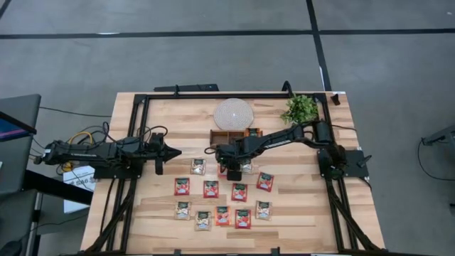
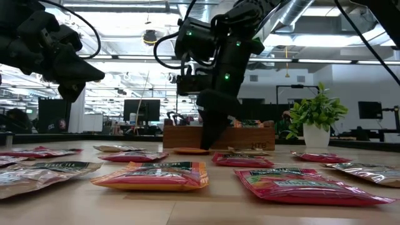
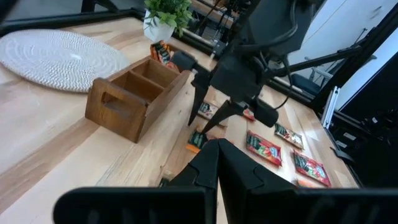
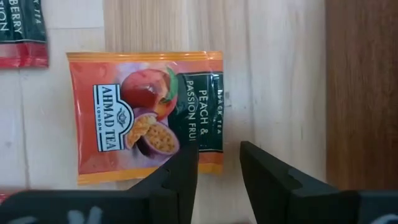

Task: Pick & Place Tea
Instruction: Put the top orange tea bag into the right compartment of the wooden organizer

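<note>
Right gripper hangs fingers-down just above the table, jaws parted with a narrow gap, nothing between them. Directly under it: an orange Ahmad Tea peach & passion fruit sachet, flat on the wood, one finger over the sachet's near edge, the other over bare board. Just beyond the gripper sits the wooden compartment tray, with a sachet or two apparently already inside; the remaining tea sachets lie in loose rows on its other side, mostly red, a few pale. Handling, as a guess: the sachet is very light, thin foil or paper, limp and slick, lying flush so there's no edge to get under. Best bet is pressing down and pinching across the short side so it buckles up between the pads; grip near the edge, low force, expect sliding. Left gripper is parked well off to the side, above the table, jaws pressed together, empty.
</note>
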Available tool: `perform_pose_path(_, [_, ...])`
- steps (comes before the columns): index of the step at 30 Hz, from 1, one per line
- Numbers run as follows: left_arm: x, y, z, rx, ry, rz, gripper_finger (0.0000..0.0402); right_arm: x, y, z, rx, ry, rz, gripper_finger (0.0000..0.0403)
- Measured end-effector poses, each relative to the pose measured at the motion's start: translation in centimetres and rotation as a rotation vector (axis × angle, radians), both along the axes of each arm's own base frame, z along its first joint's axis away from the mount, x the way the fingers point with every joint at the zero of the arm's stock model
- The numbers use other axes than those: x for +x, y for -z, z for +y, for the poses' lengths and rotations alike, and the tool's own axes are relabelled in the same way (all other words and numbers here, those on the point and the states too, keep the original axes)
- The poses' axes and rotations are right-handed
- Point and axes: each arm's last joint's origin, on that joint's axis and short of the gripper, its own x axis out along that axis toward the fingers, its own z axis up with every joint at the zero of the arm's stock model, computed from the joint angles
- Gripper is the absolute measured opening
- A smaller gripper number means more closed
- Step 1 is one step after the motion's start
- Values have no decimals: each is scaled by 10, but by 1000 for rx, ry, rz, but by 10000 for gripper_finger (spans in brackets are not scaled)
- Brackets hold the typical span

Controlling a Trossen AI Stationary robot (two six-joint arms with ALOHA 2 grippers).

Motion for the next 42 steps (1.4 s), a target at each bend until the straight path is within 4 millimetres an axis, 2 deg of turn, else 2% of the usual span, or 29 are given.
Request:
perform_pose_path(5, [1,1,0,0,1,13,0,-2,1,0,0,0,23,107])
perform_pose_path(19, [1,1,0,3,1,12,0,-7,0,1,6,4,65,10])
perform_pose_path(23, [1,1,0,3,1,11,0,-9,-3,1,11,42,73,4])
perform_pose_path(27, [1,1,0,3,1,11,0,-8,-13,1,12,55,66,1])
perform_pose_path(36, [1,1,0,2,3,10,0,0,-53,7,-76,35,35,1])
perform_pose_path(42, [1,1,0,2,4,10,0,-11,-72,17,-221,0,111,0])
